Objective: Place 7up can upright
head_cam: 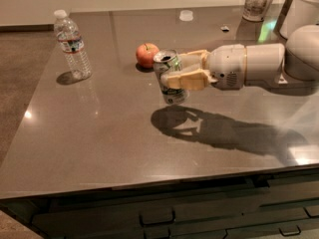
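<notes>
Grey-brown stone tabletop (99,133) is seen from above and in front, with dark drawer fronts (199,218) below its near edge.

- The gripper (178,69) is reached in from the right, at the end of a white arm (249,66) held level above the table.
- The 7up can (173,94) is clamped between the two cream fingers (187,80). One finger is laid across the near side of the can at about mid-height; the other is seen behind it, near the rim. The fingers are closed narrow on the can body.
- The can's top end and its lower part are left showing above and below the near finger. The silver top is turned upward.
- The can is held nearly upright, with the top leaned a little to the left.
- The can is carried clear of the surface: its shadow (174,121) is cast on the tabletop below and is not joined to the can's base. The arm's shadow is stretched to the right of it.
- The can is placed near the middle of the table, slightly toward the back.
- A red apple (147,55) is noted just behind and left of the can, resting on the table. A gap lies between the two.
- A clear water bottle (72,44) is stood upright well to the left, near the table's left edge.
- A small white cap-like object (186,15) is seen at the back edge.
- A pale bottle (258,1) and a white container (304,9) are stood at the back right corner.
</notes>
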Action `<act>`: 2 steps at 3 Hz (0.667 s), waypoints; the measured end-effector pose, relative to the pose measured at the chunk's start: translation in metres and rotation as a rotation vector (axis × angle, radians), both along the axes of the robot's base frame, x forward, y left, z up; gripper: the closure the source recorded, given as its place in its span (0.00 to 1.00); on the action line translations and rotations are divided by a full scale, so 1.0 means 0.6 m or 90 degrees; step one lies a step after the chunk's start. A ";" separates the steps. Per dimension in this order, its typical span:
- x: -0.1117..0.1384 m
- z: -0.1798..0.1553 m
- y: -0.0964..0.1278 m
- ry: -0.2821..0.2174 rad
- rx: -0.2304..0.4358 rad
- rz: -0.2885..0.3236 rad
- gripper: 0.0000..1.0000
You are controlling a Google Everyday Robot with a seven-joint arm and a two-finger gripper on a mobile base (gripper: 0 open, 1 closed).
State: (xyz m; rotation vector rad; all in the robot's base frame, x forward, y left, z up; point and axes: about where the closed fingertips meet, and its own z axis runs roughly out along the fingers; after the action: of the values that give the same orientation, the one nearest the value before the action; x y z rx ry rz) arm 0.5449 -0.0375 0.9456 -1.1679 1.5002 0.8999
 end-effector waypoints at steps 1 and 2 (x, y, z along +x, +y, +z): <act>0.000 -0.010 -0.006 0.002 0.050 0.002 1.00; 0.002 -0.020 -0.013 0.009 0.088 0.003 1.00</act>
State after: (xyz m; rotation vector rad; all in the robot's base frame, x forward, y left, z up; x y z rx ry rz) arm 0.5463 -0.0456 0.9335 -1.0656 1.4241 1.0011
